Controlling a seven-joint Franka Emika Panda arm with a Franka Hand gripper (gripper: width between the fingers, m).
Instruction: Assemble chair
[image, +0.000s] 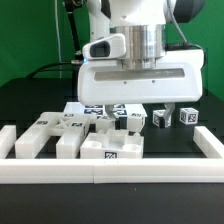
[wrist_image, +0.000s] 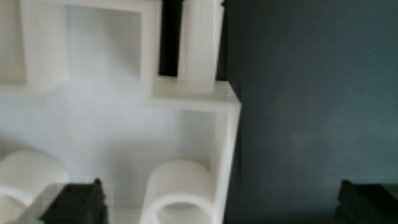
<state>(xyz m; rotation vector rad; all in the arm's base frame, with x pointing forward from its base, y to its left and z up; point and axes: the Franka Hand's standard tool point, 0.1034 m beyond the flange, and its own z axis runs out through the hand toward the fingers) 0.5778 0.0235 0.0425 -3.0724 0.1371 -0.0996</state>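
The chair parts lie in a cluster on the black table: long blocky bars on the exterior view's left, a tagged block in front, and two small cubes on the right. My gripper hangs low over the middle of the cluster, with its fingers in view. In the wrist view the gripper is open wide and holds nothing. Below it is a white part with two round pegs. One finger is over that part and the other is over bare table.
Long white border rails run along the front and both sides of the work area. Black table shows beside the white part in the wrist view. A green wall stands behind.
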